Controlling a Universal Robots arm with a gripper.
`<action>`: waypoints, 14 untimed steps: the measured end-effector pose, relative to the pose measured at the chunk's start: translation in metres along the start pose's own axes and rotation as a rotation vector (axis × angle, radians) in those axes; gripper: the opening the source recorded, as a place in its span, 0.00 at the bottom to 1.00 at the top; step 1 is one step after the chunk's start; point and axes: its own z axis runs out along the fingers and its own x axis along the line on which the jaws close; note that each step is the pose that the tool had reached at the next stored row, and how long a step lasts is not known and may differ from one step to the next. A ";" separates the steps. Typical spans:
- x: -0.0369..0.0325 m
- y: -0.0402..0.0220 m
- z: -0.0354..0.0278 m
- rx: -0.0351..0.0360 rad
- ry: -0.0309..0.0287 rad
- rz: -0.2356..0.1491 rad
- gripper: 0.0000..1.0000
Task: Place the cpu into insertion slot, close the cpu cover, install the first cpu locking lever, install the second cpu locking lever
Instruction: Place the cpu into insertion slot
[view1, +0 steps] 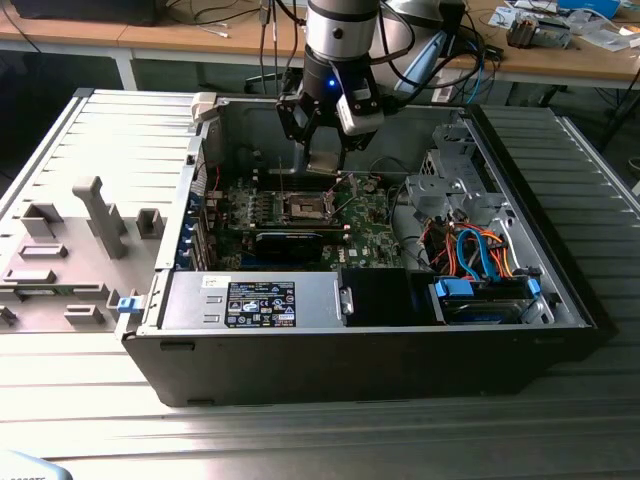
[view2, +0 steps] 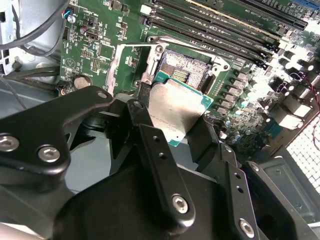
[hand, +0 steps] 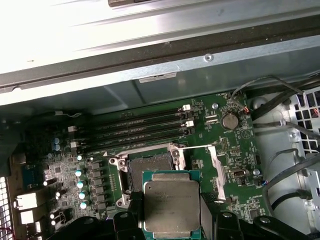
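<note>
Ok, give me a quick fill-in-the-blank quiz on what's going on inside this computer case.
1. The black gripper is shut on the flat square silver-tan ___.
2. The dark-centred square insertion slot is ___, with no chip in it.
3. That slot sits on a ___ circuit board.
Missing words: cpu; empty; green.

cpu (hand: 171, 212) in the pincer (hand: 171, 202), above the insertion slot (hand: 150, 170), slot on the board (hand: 235, 150) inside the case (view1: 380, 365)
</note>
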 end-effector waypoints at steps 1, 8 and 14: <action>0.0000 0.0000 0.0000 0.0000 -0.0001 0.002 0.54; 0.0000 0.0000 0.0001 -0.0003 -0.0012 0.017 0.54; 0.0000 0.0000 0.0002 -0.0005 -0.0019 0.028 0.54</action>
